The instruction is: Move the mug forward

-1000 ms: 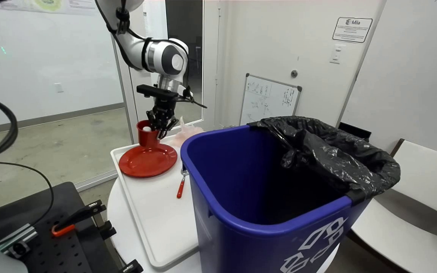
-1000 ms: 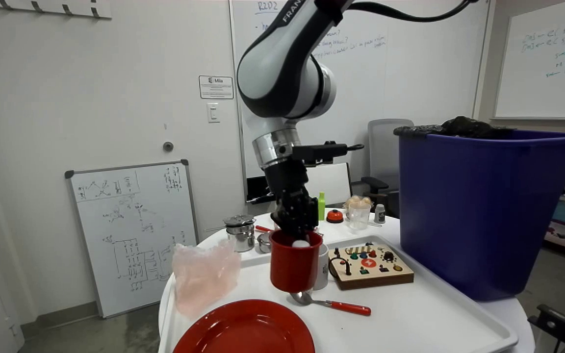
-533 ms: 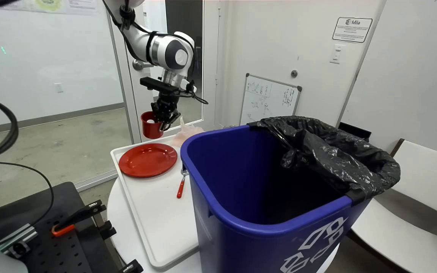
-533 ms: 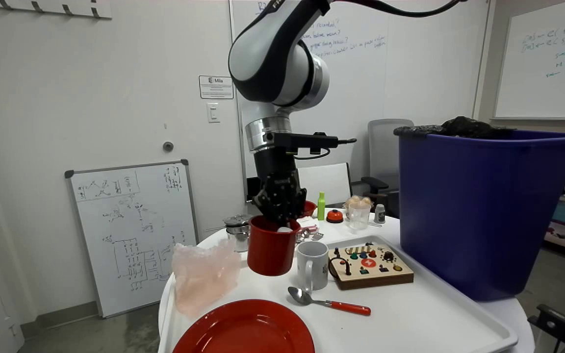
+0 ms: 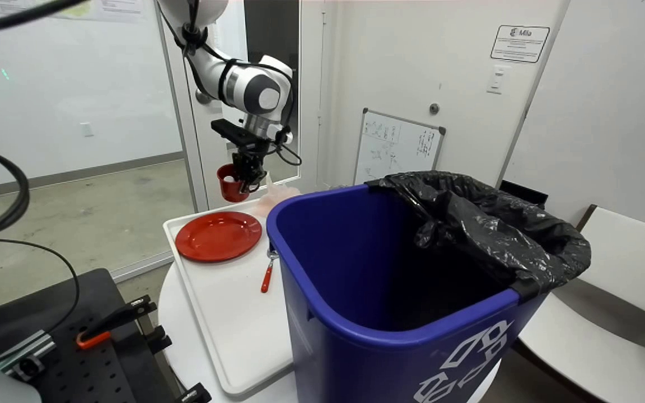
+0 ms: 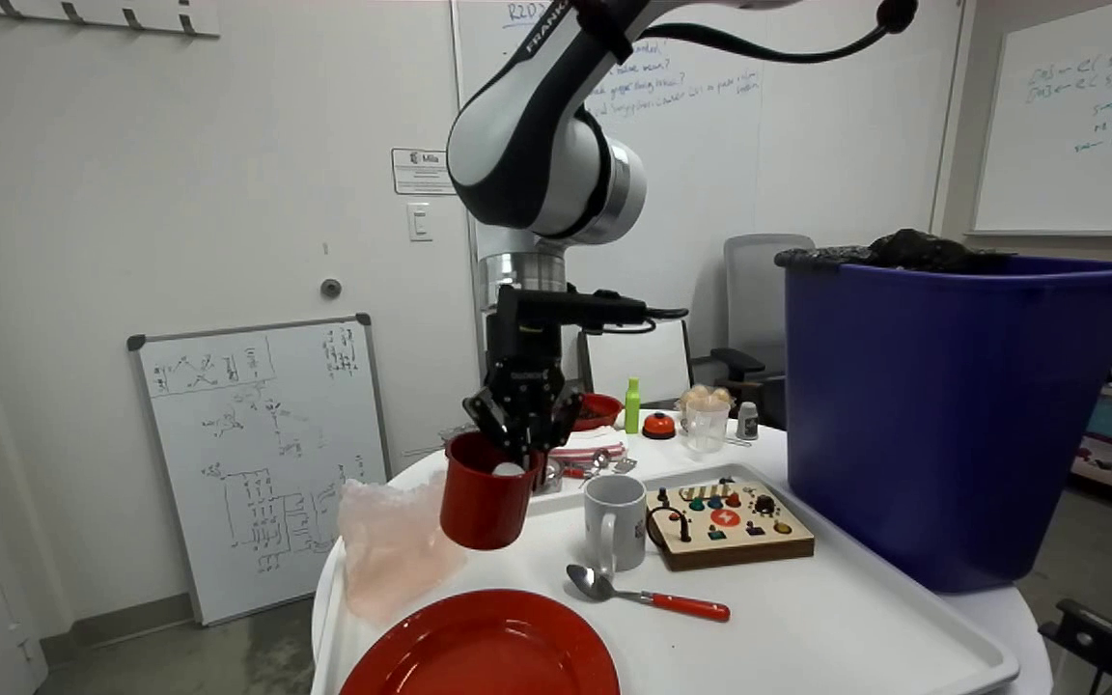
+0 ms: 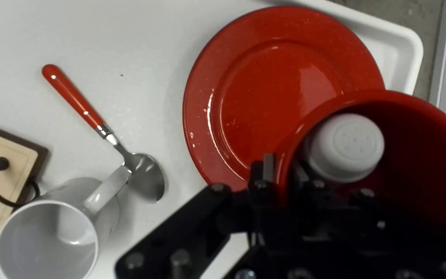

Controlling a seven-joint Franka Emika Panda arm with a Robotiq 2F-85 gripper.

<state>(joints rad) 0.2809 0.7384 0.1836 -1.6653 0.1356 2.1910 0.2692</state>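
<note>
Mug (image 6: pixel 481 507), axis slightly tilted, hangs left of pincer (image 7: pixel 283 170) clamped on rim, toward table's (image 5: pixel 176 313) left edge, both exterior views.

Both exterior views share the tabletop (image 5: pixel 180 322), seen slantwise; the wrist view faces down on the tray (image 7: pixel 141 31), nearer.

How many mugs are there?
2. The red mug is held by its rim in the gripper; the white mug stands on the tray near the spoon. Others might be hidden behind the blue bin.
</note>
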